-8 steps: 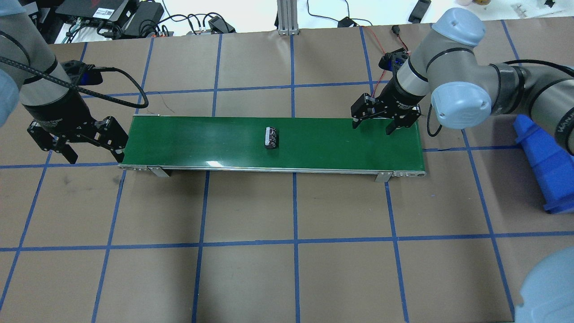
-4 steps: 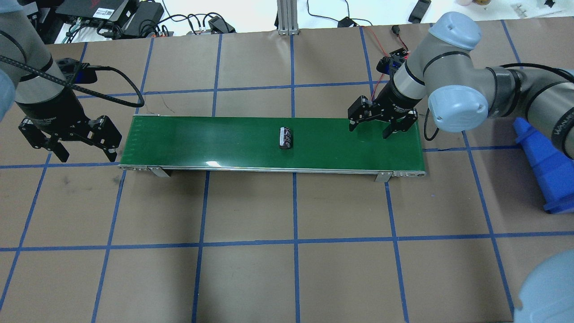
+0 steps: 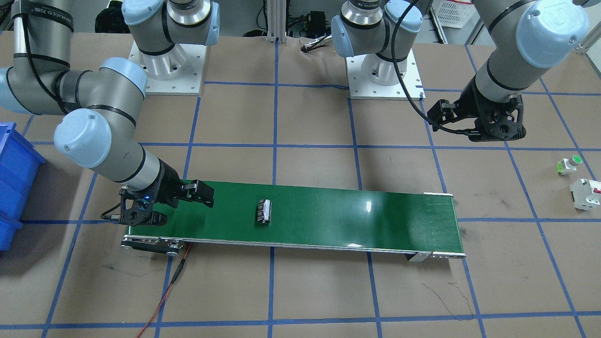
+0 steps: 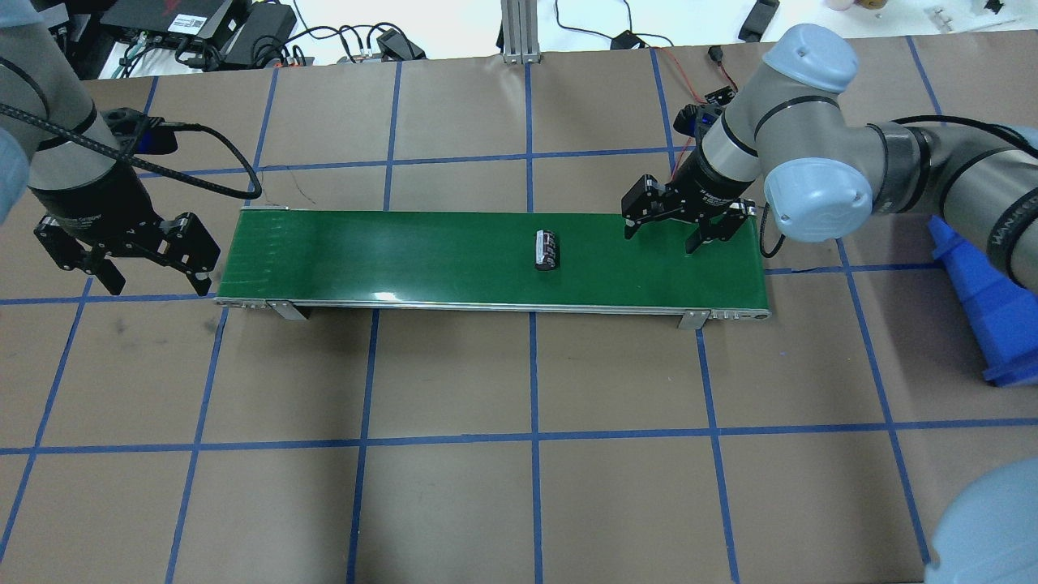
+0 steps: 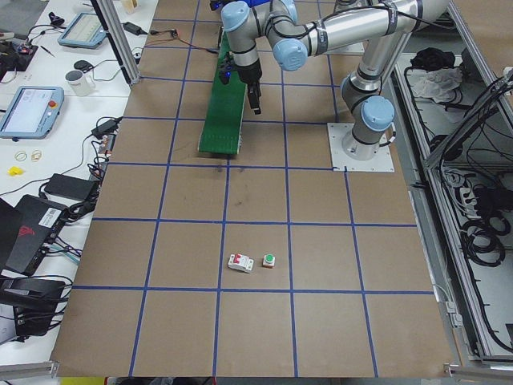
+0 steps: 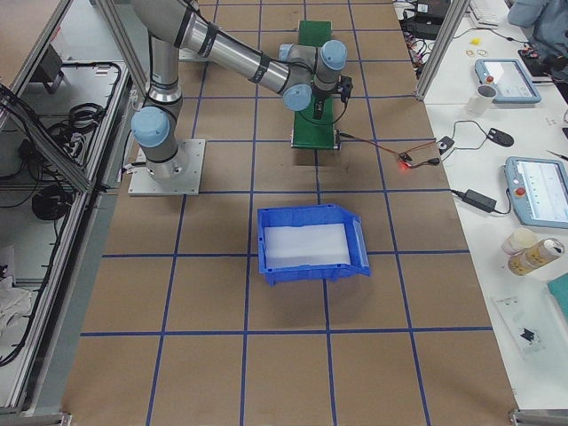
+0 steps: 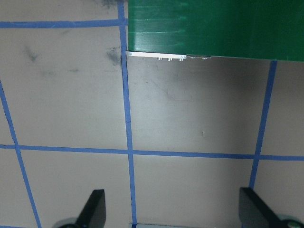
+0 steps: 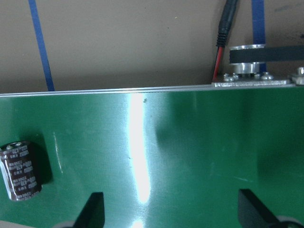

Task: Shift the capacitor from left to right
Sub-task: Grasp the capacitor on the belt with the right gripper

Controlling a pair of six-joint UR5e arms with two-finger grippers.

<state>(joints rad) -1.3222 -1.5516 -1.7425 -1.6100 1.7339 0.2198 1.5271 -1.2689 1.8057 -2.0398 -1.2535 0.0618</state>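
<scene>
The capacitor [image 4: 546, 249], a small dark cylinder with pale print, lies on its side on the green conveyor belt [image 4: 389, 255], right of the belt's middle. It also shows in the front view [image 3: 264, 211] and at the lower left of the right wrist view [image 8: 20, 171]. My right gripper [image 4: 663, 238] is open and empty over the belt's right end, a short way right of the capacitor. My left gripper [image 4: 158, 280] is open and empty over the brown table just off the belt's left end; its wrist view shows only the belt's end [image 7: 213, 28].
A green-capped push button [image 3: 569, 164] and a white breaker [image 3: 584, 193] lie on the table far out on the robot's left. A blue bin [image 4: 985, 300] stands right of the belt. A red wire [image 3: 164, 300] runs from the belt's right end.
The capacitor has travelled right along the belt toward my right gripper. The right gripper has shifted a little left over the belt. The left gripper has drawn slightly left, away from the belt's end.
</scene>
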